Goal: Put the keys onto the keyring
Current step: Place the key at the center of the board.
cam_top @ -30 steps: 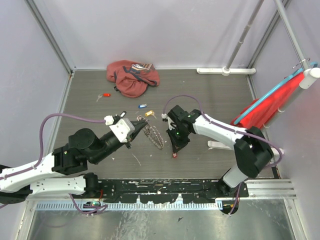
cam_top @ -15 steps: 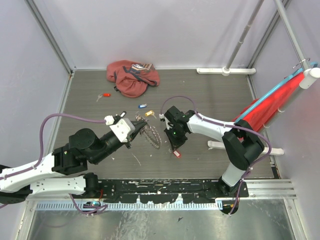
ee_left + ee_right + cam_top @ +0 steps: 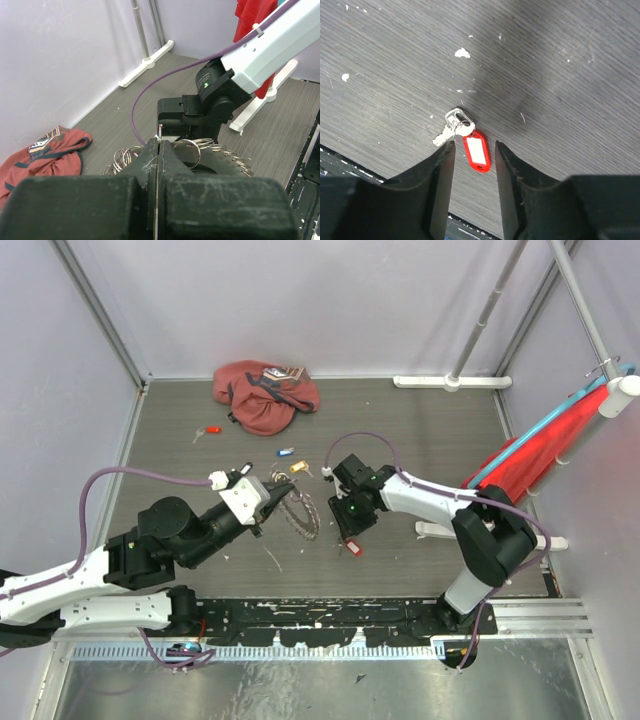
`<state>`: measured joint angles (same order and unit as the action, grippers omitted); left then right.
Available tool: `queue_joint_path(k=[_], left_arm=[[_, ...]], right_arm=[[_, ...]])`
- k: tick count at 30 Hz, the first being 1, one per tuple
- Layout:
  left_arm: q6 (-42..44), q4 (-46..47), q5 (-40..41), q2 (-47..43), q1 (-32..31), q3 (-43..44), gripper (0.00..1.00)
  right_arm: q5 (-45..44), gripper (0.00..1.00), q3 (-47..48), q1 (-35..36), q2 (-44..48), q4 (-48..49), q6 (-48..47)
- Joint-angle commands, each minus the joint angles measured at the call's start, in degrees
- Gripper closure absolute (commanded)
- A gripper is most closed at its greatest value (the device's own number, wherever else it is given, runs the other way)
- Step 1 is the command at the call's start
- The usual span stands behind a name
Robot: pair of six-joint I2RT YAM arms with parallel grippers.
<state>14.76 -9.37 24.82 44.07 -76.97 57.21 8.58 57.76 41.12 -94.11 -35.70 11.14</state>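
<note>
My left gripper [image 3: 275, 502] is shut on a thin wire ring of the keyring [image 3: 302, 513], a spiky bunch of silver keys held well above the table. In the left wrist view the ring shows between the closed left gripper [image 3: 158, 145], and the keyring [image 3: 222, 150] fans out behind it. One of the keys [image 3: 470, 142], silver with a red tag, lies flat on the table. My right gripper [image 3: 474, 146] hovers open over it, a finger on each side of the tag, not touching. From above, that key [image 3: 351, 548] lies below the right gripper [image 3: 350, 533].
A reddish-pink cloth bag [image 3: 265, 395] lies at the back. Loose keys lie behind the keyring: red [image 3: 208, 430], blue [image 3: 286, 451] and yellow [image 3: 300, 468]. A white pole base [image 3: 452, 381] and red cloth [image 3: 535, 445] stand at the right. The black rail [image 3: 320, 612] runs along the near edge.
My right gripper has opened over the red-tagged key, which lies on the table. The left gripper and the keyring have stayed put.
</note>
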Motion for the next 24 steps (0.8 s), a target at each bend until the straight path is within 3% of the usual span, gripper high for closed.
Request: queue_joint_path(k=[1,4,7,14,24], left_arm=[[-0.1,2.2,0.1,-0.4,0.2,-0.1,1.00],[-0.2,2.6,0.0,-0.2,0.2,-0.3,1.00],[-0.2,3.1,-0.1,-0.1,0.2,-0.4,1.00],[-0.2,2.7,0.0,-0.6,0.2,-0.3,1.00],[-0.2,2.8,0.0,-0.5,0.1,-0.3,1.00]], right_arm=[[-1.4,0.50,-1.1,0.2,6.0,2.9,0.1],[-3.4,0.42,-1.1,2.1,7.6,2.6,0.4],[-5.8,0.40,-0.7,5.3,6.9,2.1,1.2],[-10.9,0.47,0.0,7.6,4.5,0.6,1.8],[-11.2,0.57,1.4,9.4,-0.1,0.4,1.4]])
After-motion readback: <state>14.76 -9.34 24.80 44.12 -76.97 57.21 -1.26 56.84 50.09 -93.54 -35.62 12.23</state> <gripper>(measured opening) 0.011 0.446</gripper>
